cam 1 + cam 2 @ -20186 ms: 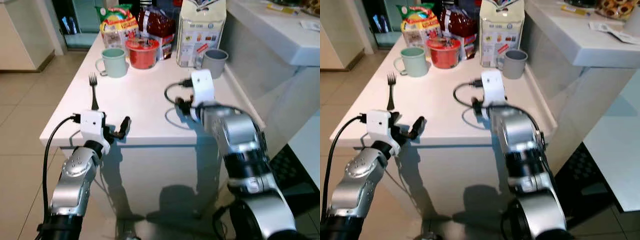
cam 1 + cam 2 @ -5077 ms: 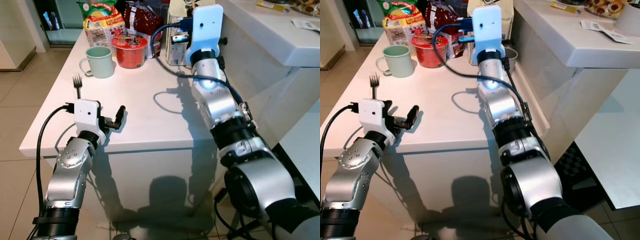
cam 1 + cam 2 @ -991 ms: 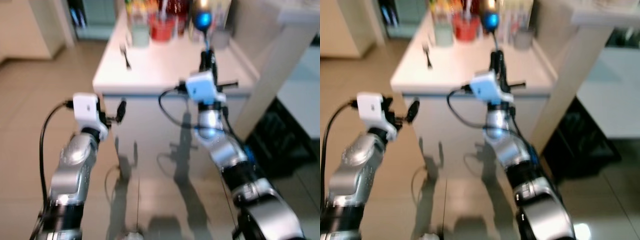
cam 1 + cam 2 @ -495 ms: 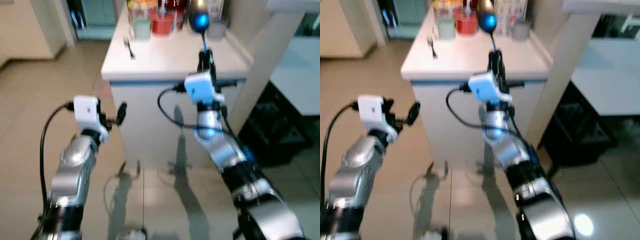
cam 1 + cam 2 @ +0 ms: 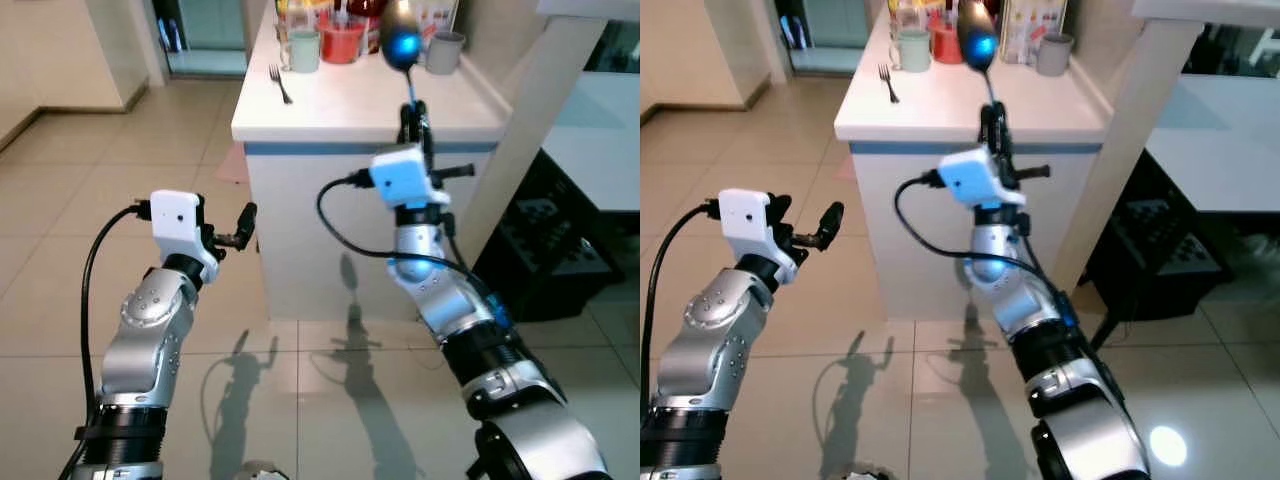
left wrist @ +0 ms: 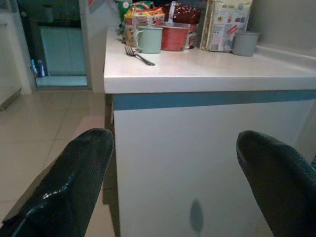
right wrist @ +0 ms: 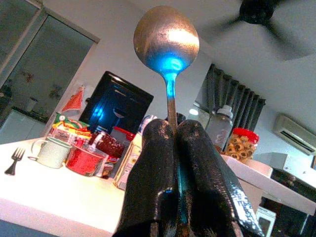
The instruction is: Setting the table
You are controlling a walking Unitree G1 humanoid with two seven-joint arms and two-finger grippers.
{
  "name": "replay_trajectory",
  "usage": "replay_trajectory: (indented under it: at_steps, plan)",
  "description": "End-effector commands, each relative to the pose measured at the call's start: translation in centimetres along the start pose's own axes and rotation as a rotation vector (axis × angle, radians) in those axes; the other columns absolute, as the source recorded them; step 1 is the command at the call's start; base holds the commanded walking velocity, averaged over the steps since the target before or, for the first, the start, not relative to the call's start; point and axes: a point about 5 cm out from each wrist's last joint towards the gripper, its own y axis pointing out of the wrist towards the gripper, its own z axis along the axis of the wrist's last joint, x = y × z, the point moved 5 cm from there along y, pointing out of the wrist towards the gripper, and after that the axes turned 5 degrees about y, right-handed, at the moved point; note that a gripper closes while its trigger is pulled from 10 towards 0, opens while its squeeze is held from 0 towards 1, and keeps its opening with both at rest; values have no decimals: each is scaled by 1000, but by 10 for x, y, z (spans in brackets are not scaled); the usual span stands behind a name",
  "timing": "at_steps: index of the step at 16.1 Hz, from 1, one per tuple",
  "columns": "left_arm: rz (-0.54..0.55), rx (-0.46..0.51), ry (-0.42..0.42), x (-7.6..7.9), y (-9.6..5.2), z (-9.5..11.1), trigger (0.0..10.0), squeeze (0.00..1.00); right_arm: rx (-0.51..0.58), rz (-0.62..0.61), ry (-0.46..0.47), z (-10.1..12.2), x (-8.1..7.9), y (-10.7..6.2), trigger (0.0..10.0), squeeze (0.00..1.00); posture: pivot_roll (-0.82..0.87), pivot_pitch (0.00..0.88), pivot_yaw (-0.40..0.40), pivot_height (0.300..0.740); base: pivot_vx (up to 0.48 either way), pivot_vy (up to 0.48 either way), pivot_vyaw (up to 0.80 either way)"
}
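White table (image 5: 340,105) stood ahead, fork (image 5: 279,83) near its mugs. Right gripper (image 5: 410,115) clenched a spoon (image 7: 167,54) upright by its handle; light, stiff, likely slippery. Left gripper (image 5: 247,222) hung released.

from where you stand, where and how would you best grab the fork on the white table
Probably by the handle, from above. The fork lies flat on the white table near its left edge, tines toward the green mug, handle toward the robot. The open left gripper is free; the right gripper is shut on a spoon.
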Motion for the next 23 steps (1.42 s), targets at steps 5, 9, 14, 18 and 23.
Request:
replay_trajectory:
  at_steps: [5, 9, 14, 18, 23]
  plan:
    - [-12, 0, 13, 2, 2, 1, 10000, 0, -235, 58, 106, -31, -7, -2, 0, 0, 212, 0, -5, 740, 0, 0, 0]
    - [-16, -1, 15, 3, 1, 1, 10000, 0, -215, 54, 102, -30, -6, -2, 0, 0, 211, 0, -3, 740, 0, 0, 0]
    - [-16, -4, 22, 3, 2, 1, 10000, 0, -285, 125, 113, -38, -11, -2, 0, 0, 209, 0, -3, 740, 0, 0, 0]
    - [-11, -7, 28, 3, 2, 0, 10000, 0, -340, 148, 132, -47, -14, -3, 0, 0, 213, 0, -4, 740, 0, 0, 0]
    - [-9, -7, 31, 2, 2, 0, 10000, 0, -328, 176, 148, -44, -16, -5, 0, 0, 214, 0, -5, 740, 0, 0, 0]
